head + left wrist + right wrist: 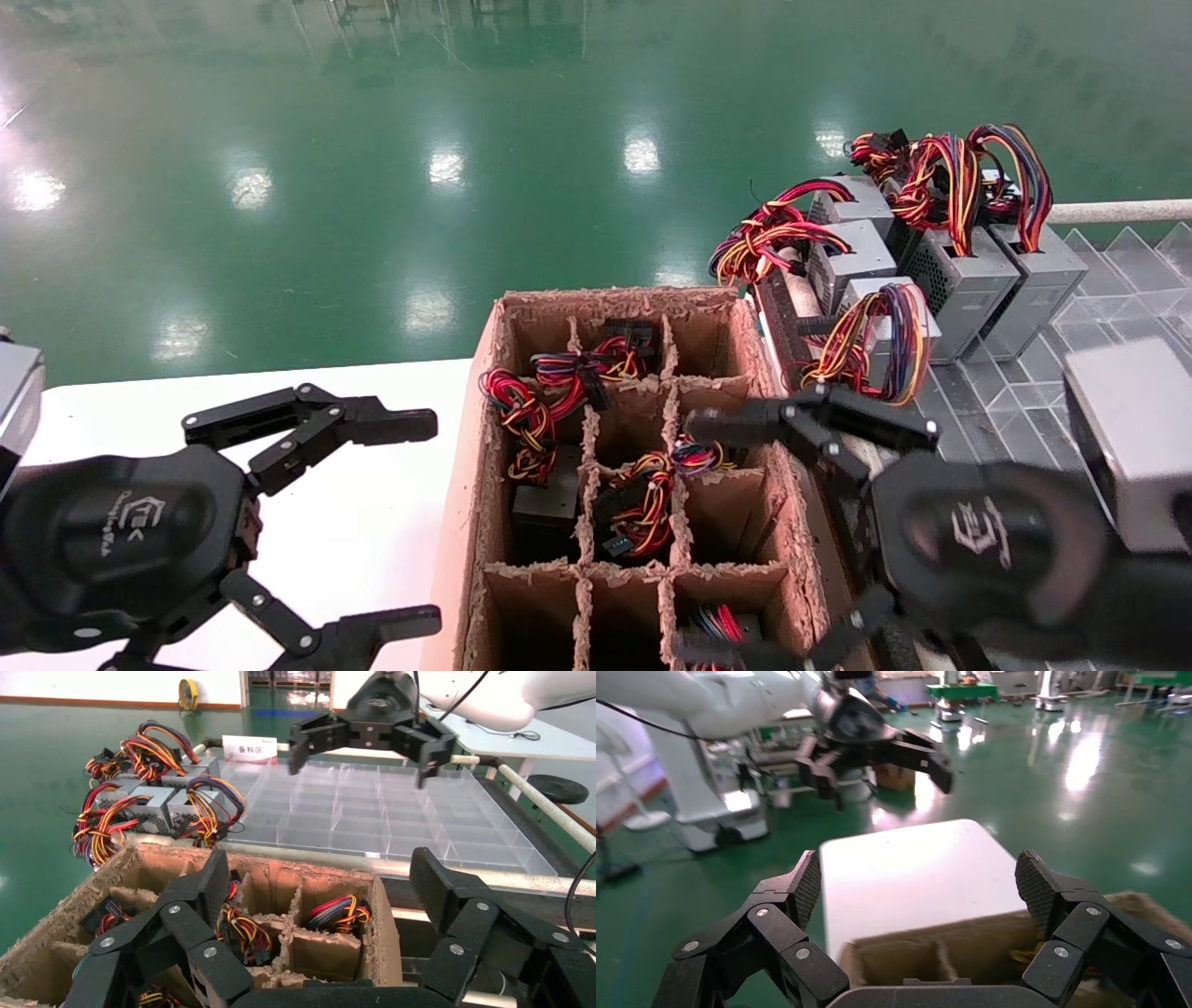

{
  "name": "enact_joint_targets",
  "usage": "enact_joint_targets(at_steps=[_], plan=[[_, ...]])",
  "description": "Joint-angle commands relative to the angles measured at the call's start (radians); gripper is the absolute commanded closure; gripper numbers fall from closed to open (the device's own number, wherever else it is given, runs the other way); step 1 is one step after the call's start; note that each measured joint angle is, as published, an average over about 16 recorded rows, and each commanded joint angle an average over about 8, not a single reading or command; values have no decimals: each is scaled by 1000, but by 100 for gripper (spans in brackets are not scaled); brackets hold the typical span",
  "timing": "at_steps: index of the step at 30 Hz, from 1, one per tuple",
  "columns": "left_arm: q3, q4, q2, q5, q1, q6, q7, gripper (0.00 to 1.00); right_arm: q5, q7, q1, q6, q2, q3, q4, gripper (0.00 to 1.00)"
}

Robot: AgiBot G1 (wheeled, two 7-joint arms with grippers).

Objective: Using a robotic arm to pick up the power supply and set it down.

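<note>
The power supply (892,300) is a small grey box with a looped orange, red and purple wire bundle. It stands at the front of a row of grey units, just beyond the carton's far right corner, and shows too in the left wrist view (188,806). My right gripper (694,536) hangs open above the carton's right side, short of the power supply, with nothing between its fingers (919,878). My left gripper (424,522) is open over the white table, left of the carton, also empty (321,874).
A brown cardboard carton (473,447) with dividers holds black-topped units with wire bundles (643,499). More grey units (968,280) stand behind the power supply. A clear compartment tray (1015,410) lies to the right. The white table (354,522) is on the left.
</note>
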Motion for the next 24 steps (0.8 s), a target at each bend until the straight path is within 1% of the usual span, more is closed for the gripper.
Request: enact_joint_targets(at_steps=[1,5,24], plan=[[0,0,0,0,0,0,0,0,19,8,-17,-10,1,2,3,0],[0,0,0,0,0,0,0,0,28,11,-25,-15,1,4,4,0],[0,0,0,0,0,0,0,0,10,5,-10,-6,1,2,2,0]])
